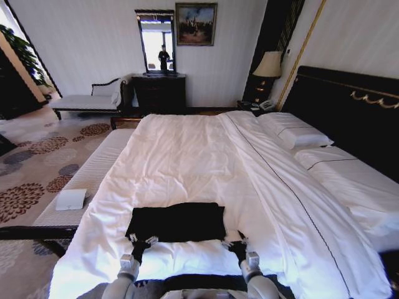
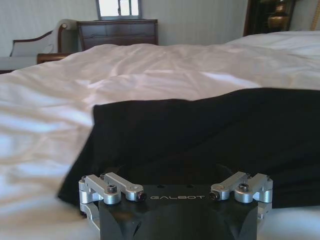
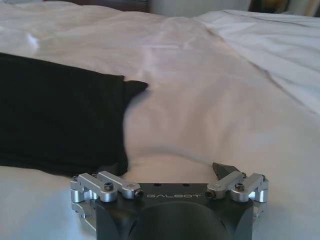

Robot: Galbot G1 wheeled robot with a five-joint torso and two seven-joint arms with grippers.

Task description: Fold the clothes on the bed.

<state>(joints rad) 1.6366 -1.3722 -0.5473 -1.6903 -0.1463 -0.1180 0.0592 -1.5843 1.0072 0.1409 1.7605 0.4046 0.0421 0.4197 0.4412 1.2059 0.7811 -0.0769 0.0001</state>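
So both my arms are down low at the near edge of the bed [image 1: 187, 149], one at each near corner of the black T-shirt [image 1: 177, 221]. My left gripper [image 1: 143, 242] is right at the shirt's near left corner, and in the left wrist view the fingers are spread wide against the dark fabric. My right gripper [image 1: 237, 243] sits at the near right corner; in the right wrist view one dark fingertip [image 3: 222, 170] pokes up over the white duvet [image 3: 210, 110] just beside the shirt's edge, the other side is lost against the black cloth. Looks spread to me.

The shirt itself is already a folded flat rectangle, lying across the foot end of the bed, lettering hidden.

Off to my left there's a striped bench [image 1: 87, 180] along the bed with a small white folded towel [image 1: 70, 199] on it. Farther up: pillows [image 1: 293, 132] by the dark headboard [image 1: 349, 106], then a lamp [image 1: 269, 65], dark dresser [image 1: 159, 93] with mirror [image 1: 156, 42], and a chaise [image 1: 93, 99] on the far wall.
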